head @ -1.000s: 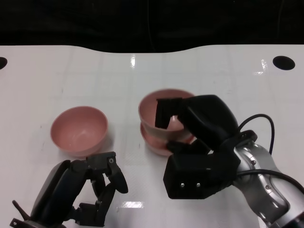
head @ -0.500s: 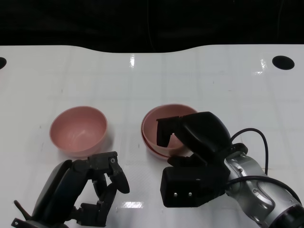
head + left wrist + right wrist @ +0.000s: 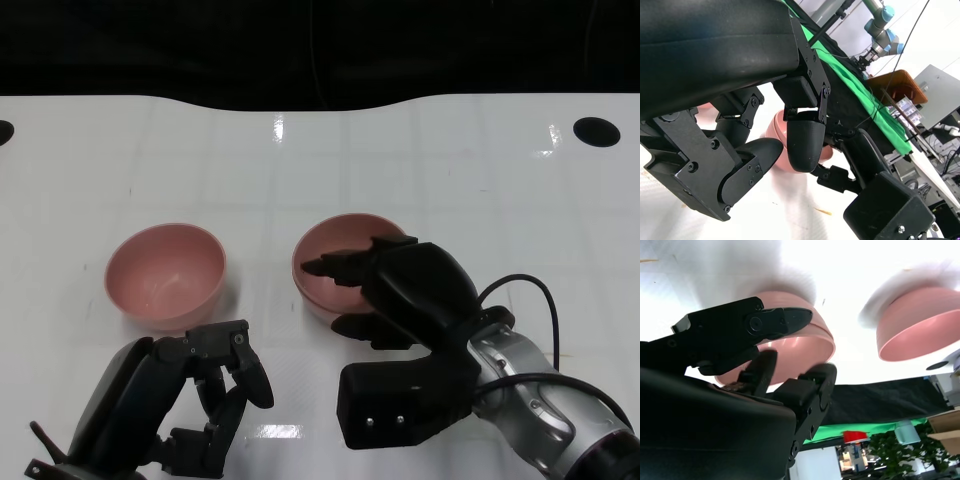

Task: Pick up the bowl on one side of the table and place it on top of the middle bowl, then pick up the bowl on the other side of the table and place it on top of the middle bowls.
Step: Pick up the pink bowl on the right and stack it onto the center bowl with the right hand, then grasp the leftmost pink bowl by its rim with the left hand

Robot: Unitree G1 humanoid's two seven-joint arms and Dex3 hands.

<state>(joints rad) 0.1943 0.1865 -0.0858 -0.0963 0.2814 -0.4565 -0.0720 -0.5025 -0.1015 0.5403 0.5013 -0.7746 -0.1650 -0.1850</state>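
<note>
Stacked pink plastic bowls [image 3: 335,270] mid-table, right hand [image 3: 405,300] spread apart over their rim, left hand [image 3: 175,410] curled empty below lone pink bowl [image 3: 167,275].

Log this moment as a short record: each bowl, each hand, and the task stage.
middle stack: two pink bowls nested, near table centre
left bowl: single pink bowl, upright, alone on the white table
right hand: at the stack's near rim, fingers spread over it, not gripping
left hand: fingers curled, holding nothing, near side of the left bowl, not touching
stage: first bowl stacked; left bowl not yet picked up
</note>
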